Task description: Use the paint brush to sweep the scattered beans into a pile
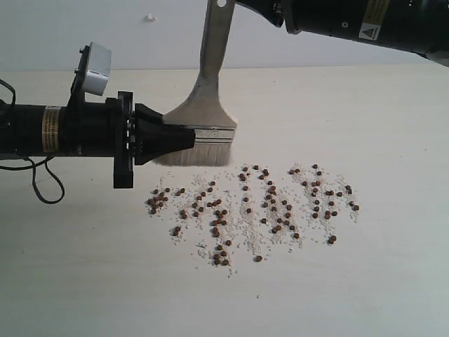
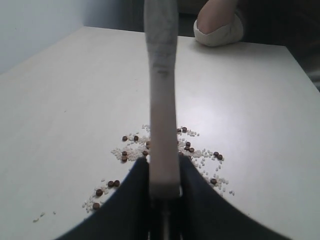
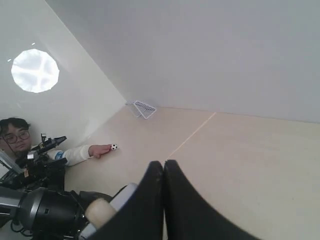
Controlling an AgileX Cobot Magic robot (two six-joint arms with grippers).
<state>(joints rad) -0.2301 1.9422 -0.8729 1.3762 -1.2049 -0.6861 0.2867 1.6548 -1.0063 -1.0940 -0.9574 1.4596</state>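
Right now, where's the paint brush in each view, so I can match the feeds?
Exterior: the paint brush stands upright, left of centre, bristles down near the beans.
Left wrist: a blurred edge-on strip up the middle.
Right wrist: I cannot make it out.
Shared landmark: the left gripper clamping it, exterior and left wrist.

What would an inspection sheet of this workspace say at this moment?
Surface: pale, flat table.
Job's things: beans spread in a wide band, no pile yet; paint brush upright, bristles down next to the beans.
Clutter: whitish crumbs among the beans.
Grippers: left gripper shut on the brush ferrule; right gripper shut, holding nothing.
Cables: black cable looping beside the left arm.
Surroundings: white wall; person with glasses, hand on the table.
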